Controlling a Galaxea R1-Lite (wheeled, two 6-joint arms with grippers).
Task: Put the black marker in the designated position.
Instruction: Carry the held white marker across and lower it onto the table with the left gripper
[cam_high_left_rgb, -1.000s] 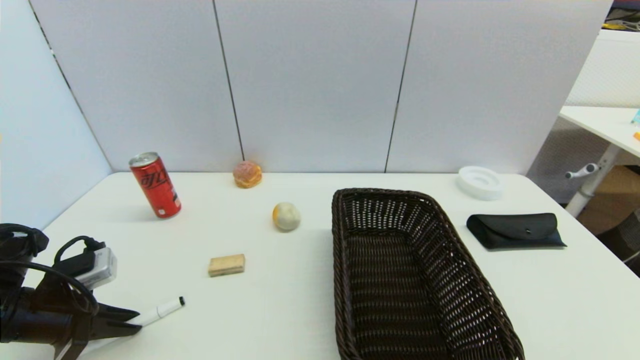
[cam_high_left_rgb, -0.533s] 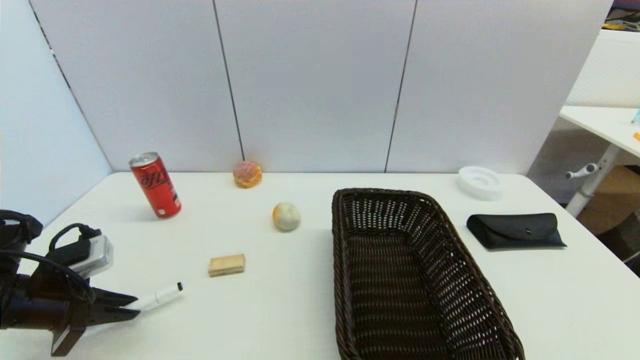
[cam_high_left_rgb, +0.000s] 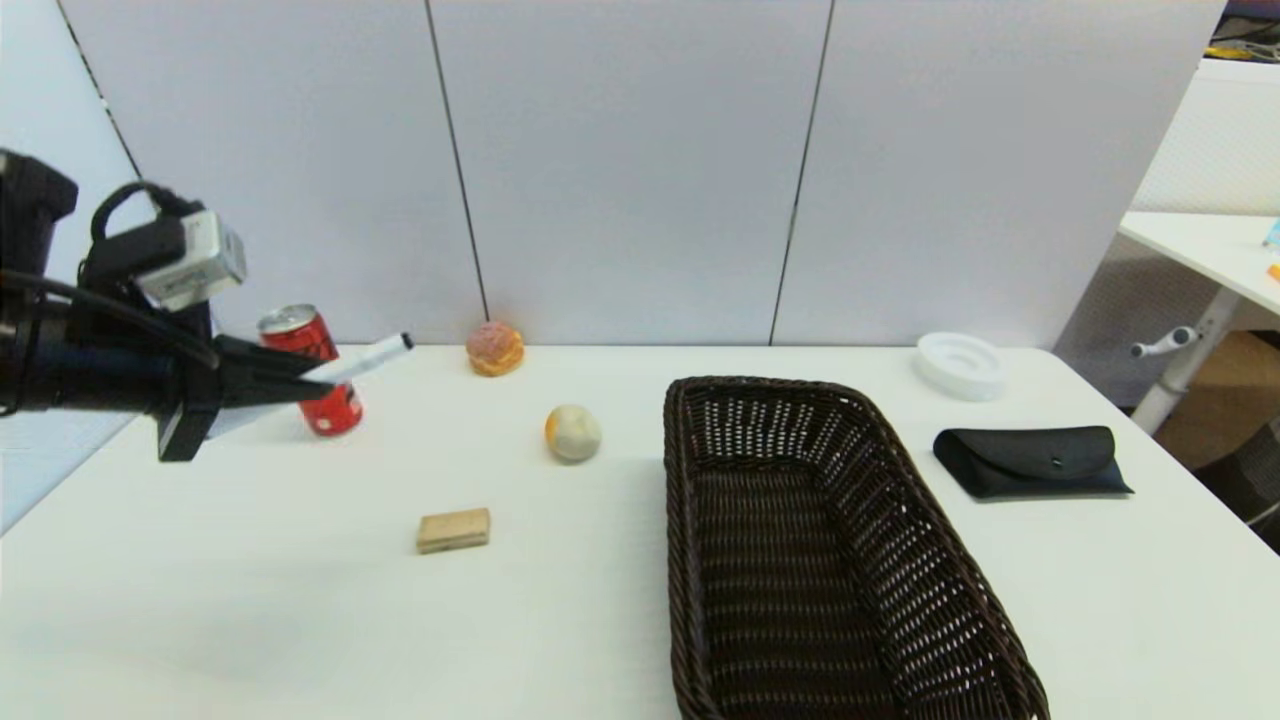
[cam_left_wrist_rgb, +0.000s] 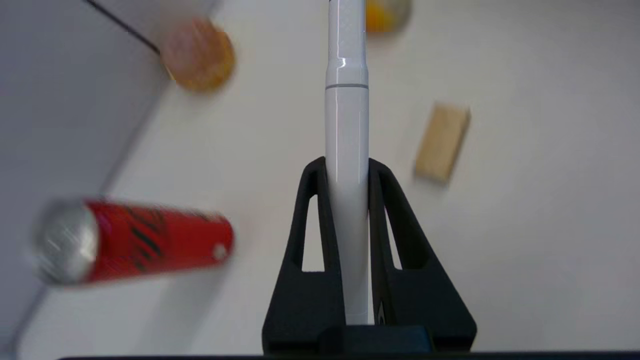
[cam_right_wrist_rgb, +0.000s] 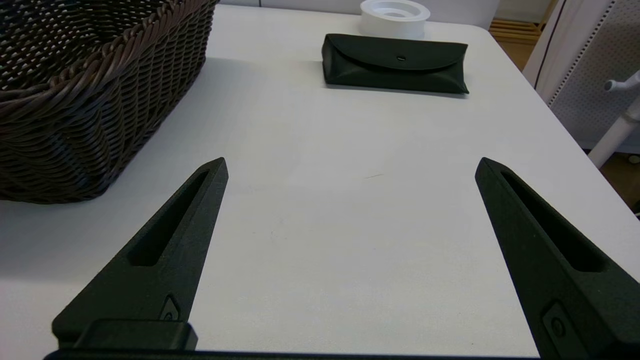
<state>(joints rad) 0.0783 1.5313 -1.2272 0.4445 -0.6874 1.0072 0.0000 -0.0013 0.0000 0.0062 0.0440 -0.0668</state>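
We find the black marker (cam_high_left_rgb: 368, 358) slim, glossy white, with a seam ring and a small black tip, pinched between the fingers of the left gripper (cam_high_left_rgb: 318, 381) and held in the air in front of the red can (cam_high_left_rgb: 310, 371). The can is a smooth metal cylinder. To the can's right sit a dark woven wicker basket (cam_high_left_rgb: 790, 400) and a soft black pouch (cam_high_left_rgb: 1030, 461). The right gripper (cam_right_wrist_rgb: 350, 170) hovers right of the basket, fingers spread wide.
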